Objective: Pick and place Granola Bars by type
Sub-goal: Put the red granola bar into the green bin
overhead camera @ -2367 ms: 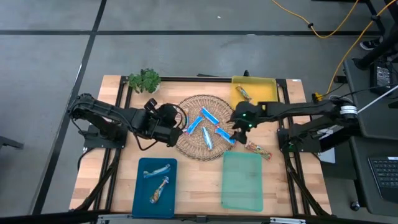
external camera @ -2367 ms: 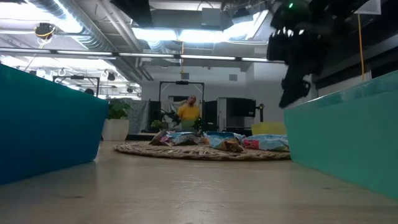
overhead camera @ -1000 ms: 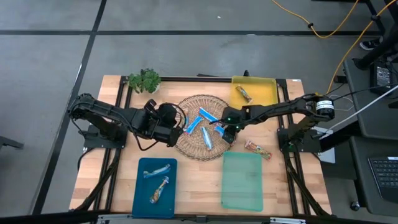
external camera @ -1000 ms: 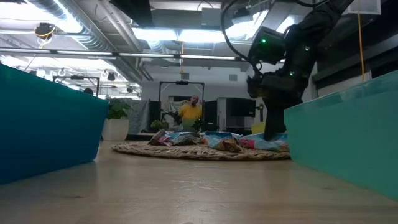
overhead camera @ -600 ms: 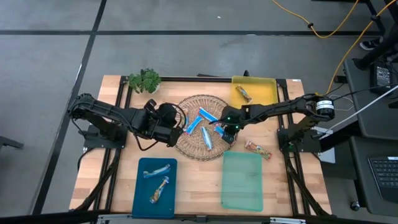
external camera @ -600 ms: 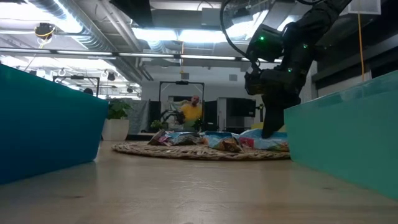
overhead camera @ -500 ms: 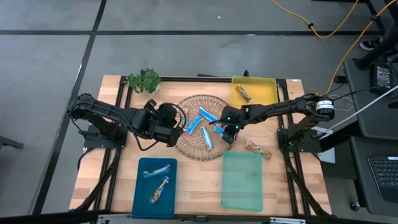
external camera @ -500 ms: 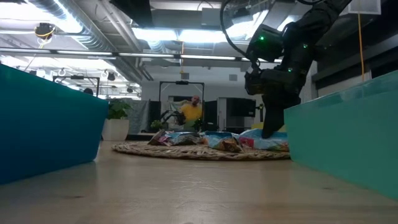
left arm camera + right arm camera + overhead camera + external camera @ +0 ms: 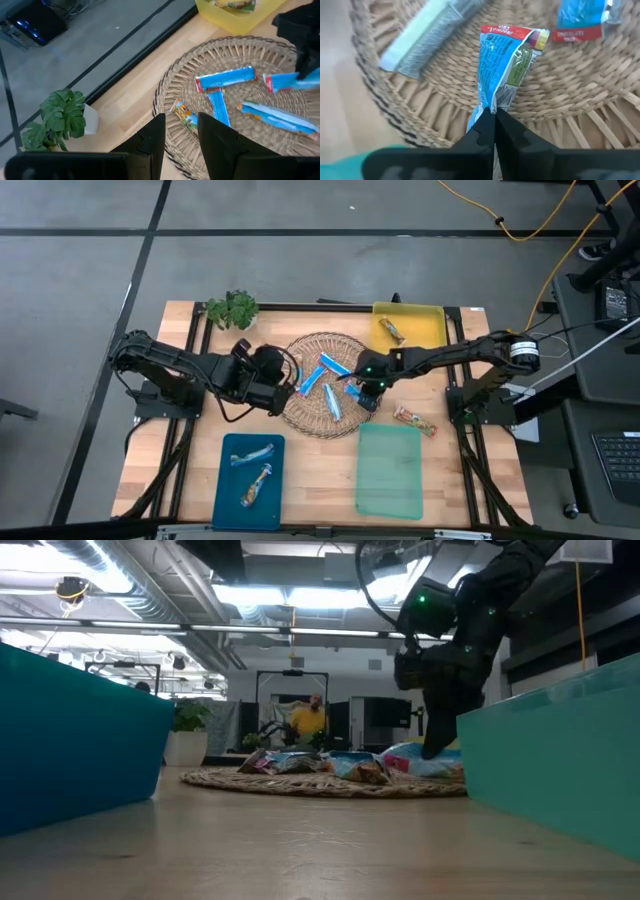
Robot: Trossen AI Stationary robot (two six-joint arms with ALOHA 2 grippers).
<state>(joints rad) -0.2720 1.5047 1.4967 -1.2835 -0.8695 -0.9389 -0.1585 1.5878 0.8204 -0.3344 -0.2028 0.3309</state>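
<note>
bars on woven mat [image 9: 322, 402]: 5 | trays: 3 | arms: 2 | plant [image 9: 232, 309]: 1

Two dark, matte-black jointed arms are seen in the overhead frame, the left arm [image 9: 175, 370] at centre left, the right arm [image 9: 450, 358] at centre right. A green indicator light is lit near the right gripper [image 9: 367, 392]. Black cable loops are carried beside the left gripper [image 9: 285, 392], and a silver-ringed joint is shown at the right arm's far end.

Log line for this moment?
right end effector: shut on blue bar | over wicker mat | left end effector: open, waiting at mat's edge
</note>
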